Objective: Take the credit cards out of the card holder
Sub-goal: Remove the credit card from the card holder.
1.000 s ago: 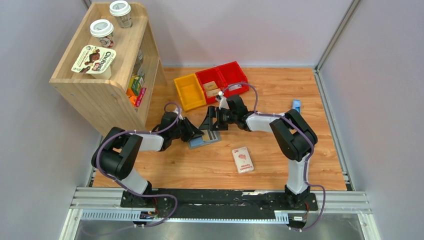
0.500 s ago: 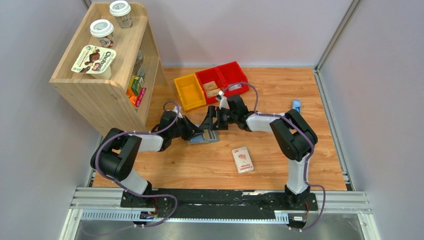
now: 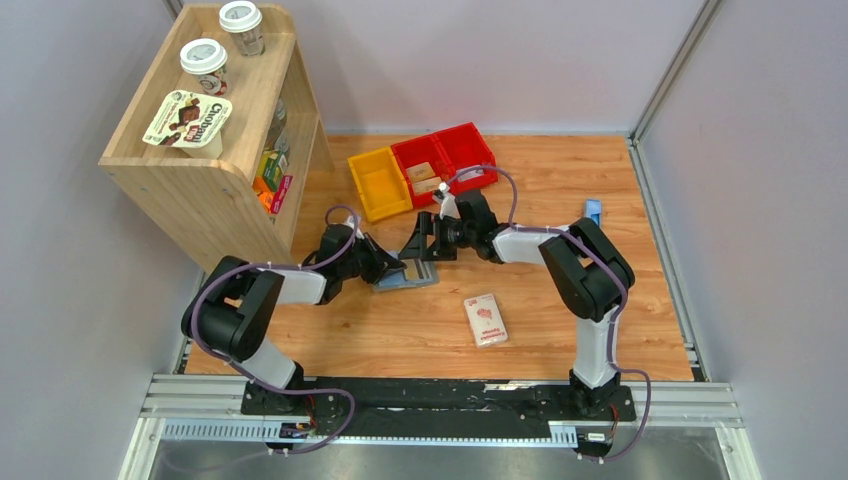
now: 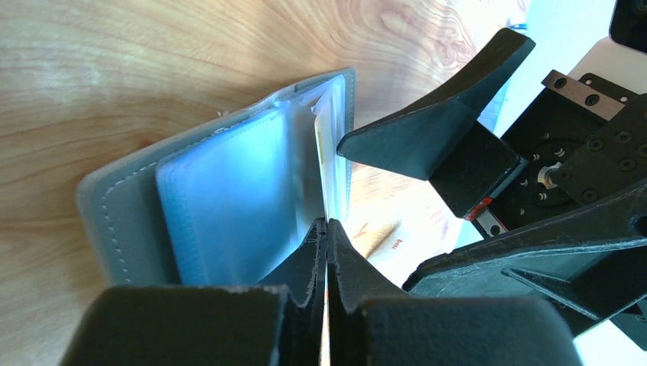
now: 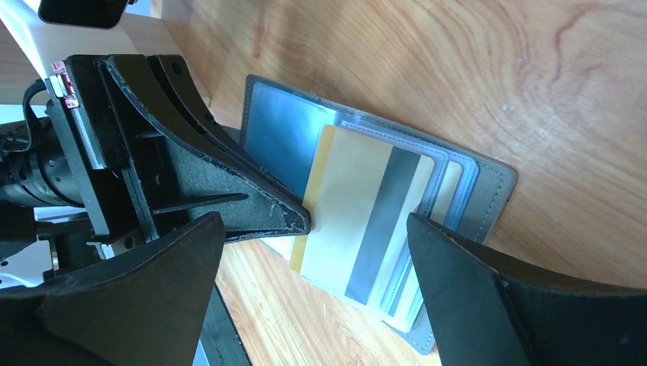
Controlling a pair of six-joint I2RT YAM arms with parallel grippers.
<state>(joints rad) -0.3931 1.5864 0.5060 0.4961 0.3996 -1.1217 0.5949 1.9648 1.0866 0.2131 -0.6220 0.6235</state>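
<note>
While L pincer (image 4: pixel 326 223) pinches tan credit card (image 5: pixel 358 221) edge, R pincer (image 3: pixel 421 244) gapes wide at card holder (image 5: pixel 497 185), holding nothing.

Card holder (image 3: pixel 404 280) L of packet (image 3: pixel 485 320)

I count one card holder (image 3: pixel 408 277), open between the two sets of jaws. In it I make out two credit cards (image 5: pixel 358 221); any more I cannot confirm. Beyond the jaws: three bins (image 3: pixel 378 185), one yellow and two red. Nearer than the jaws: one white-and-pink packet (image 3: pixel 485 319). Left of the jaws, on one shelf unit (image 3: pixel 190 200): two lidded cups (image 3: pixel 204 66) and one tub (image 3: pixel 187 118).
</note>
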